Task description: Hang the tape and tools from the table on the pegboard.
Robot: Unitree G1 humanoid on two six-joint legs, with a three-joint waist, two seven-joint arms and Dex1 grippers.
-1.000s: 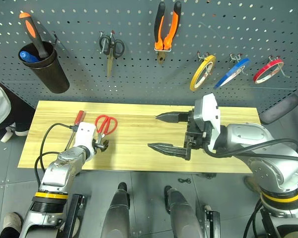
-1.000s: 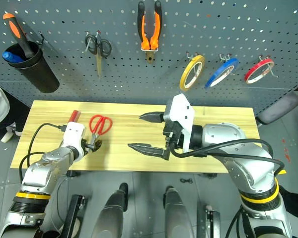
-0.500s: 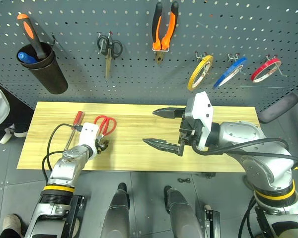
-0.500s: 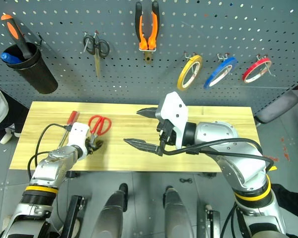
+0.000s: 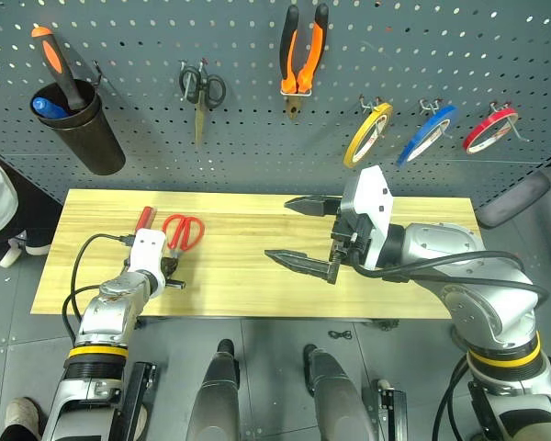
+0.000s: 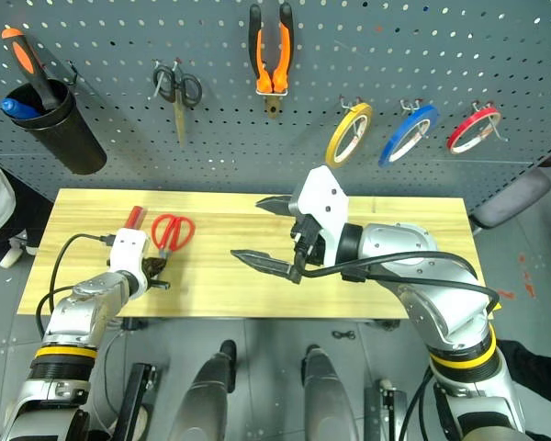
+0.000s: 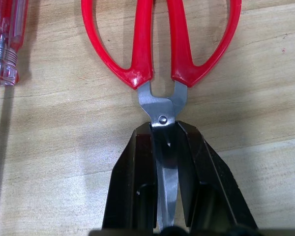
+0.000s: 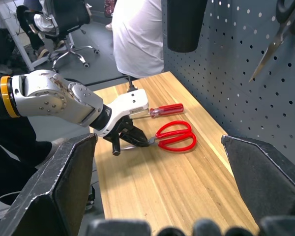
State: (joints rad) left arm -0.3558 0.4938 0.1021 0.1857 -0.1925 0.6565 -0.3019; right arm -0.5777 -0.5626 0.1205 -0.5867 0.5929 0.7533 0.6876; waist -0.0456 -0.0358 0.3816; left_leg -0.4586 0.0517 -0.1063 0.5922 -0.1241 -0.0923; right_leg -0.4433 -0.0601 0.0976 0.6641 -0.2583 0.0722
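Behind the table (image 5: 257, 303) stands the pegboard (image 5: 257, 138), already carrying the pliers (image 5: 304, 50), a small pair of black scissors (image 5: 202, 92), a black cup (image 5: 81, 124) and three rolls: yellow tape (image 5: 367, 134), blue tape (image 5: 429, 135) and red tape (image 5: 492, 130). Two tools remain on the table, both at its left end: the red scissors (image 7: 160, 64) and, just beside them on the side farther from the table's middle, the screwdriver (image 5: 143, 220). The left gripper (image 7: 168, 196) is clamped on the scissors' blades just below the pivot screw, one black finger on each side of the steel. The scissors' long axis runs straight on from the gripper, blades toward the wrist and red handle loops pointing away toward the pegboard, so the loops lead on any lift toward a hook. The right gripper (image 5: 308, 234) hangs above the middle of the table with its jaws spread wide and nothing between them, well apart from the scissors; the left arm is plainly the nearer. Judged from this layout, the scissors are gripped but not yet raised, and the screwdriver is still to be picked up.
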